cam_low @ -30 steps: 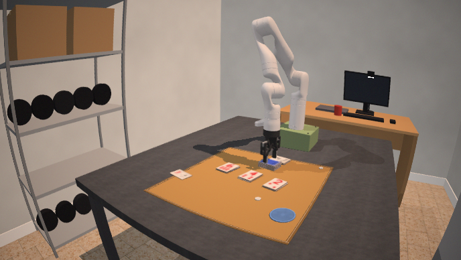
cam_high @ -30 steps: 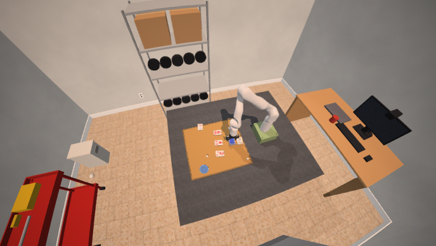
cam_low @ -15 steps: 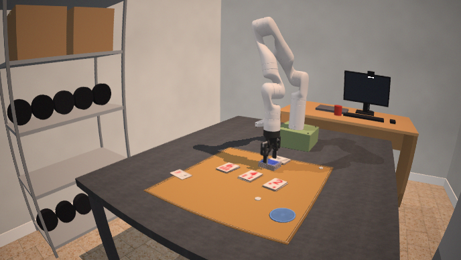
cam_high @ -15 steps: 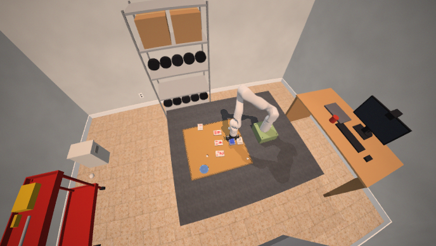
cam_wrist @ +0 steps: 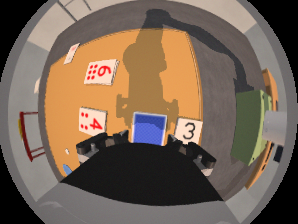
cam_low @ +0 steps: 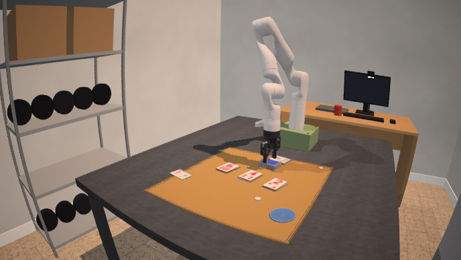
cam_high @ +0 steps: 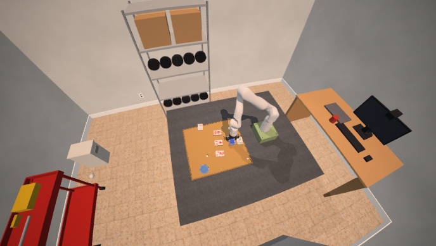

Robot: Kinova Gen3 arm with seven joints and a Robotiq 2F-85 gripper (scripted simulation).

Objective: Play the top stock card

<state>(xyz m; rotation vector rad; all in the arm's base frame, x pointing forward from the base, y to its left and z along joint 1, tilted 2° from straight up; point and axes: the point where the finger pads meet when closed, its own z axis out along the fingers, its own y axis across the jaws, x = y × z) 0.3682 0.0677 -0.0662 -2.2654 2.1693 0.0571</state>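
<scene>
The face-down stock (cam_high: pixel 232 141) (cam_low: pixel 270 163) (cam_wrist: pixel 149 128) is a blue-backed stack on the orange mat (cam_high: pixel 196 158) (cam_low: pixel 214 198). My gripper (cam_high: pixel 232 139) (cam_low: pixel 270 157) (cam_wrist: pixel 148 137) is open and points straight down, low over the stock, with a finger on each side of it. Three face-up red piles lie in a row: a 6 (cam_high: pixel 217 132) (cam_low: pixel 228 167) (cam_wrist: pixel 100 71), a 4 (cam_high: pixel 218 142) (cam_low: pixel 250 175) (cam_wrist: pixel 89 120) and a 2 (cam_high: pixel 220 153) (cam_low: pixel 275 183). A black 3 (cam_high: pixel 240 140) (cam_low: pixel 283 159) (cam_wrist: pixel 189 129) lies right beside the stock.
A lone card (cam_high: pixel 200 127) (cam_low: pixel 181 173) (cam_wrist: pixel 71 52) lies at the mat's left edge. A blue disc (cam_high: pixel 204 168) (cam_low: pixel 282 214) and two small white pucks (cam_low: pixel 257 198) (cam_low: pixel 321 167) sit on the mat. The arm's green base (cam_high: pixel 265 133) (cam_low: pixel 299 135) stands just behind the mat.
</scene>
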